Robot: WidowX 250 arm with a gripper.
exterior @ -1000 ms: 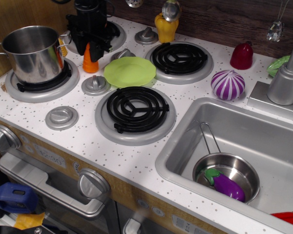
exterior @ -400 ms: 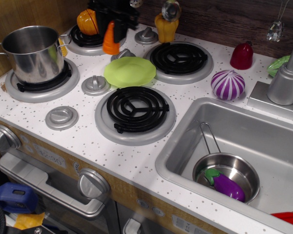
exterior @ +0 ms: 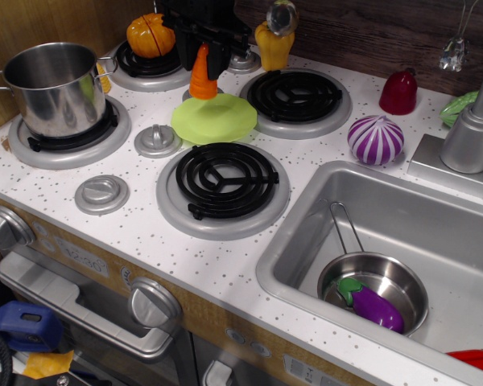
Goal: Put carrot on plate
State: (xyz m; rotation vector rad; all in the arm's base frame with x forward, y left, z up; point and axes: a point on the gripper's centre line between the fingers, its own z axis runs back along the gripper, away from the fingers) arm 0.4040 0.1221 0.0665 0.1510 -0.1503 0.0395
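The orange cone-shaped carrot (exterior: 202,79) hangs upright, wide end down, held by my black gripper (exterior: 207,53), which is shut on its narrow top. The carrot's base is just above or touching the far edge of the lime-green plate (exterior: 215,119); I cannot tell which. The plate lies flat on the white counter between the burners.
A steel pot (exterior: 55,84) stands on the left burner. A round orange toy (exterior: 148,35) sits on the back-left burner, a yellow pepper toy (exterior: 273,44) behind the plate. Grey knobs (exterior: 158,139) flank the plate. A purple-striped onion (exterior: 375,139) and the sink (exterior: 402,241) lie to the right.
My gripper carried the carrot from beside the pot, up and to the right, and now holds it over the plate's far edge. The round orange toy has come into view.
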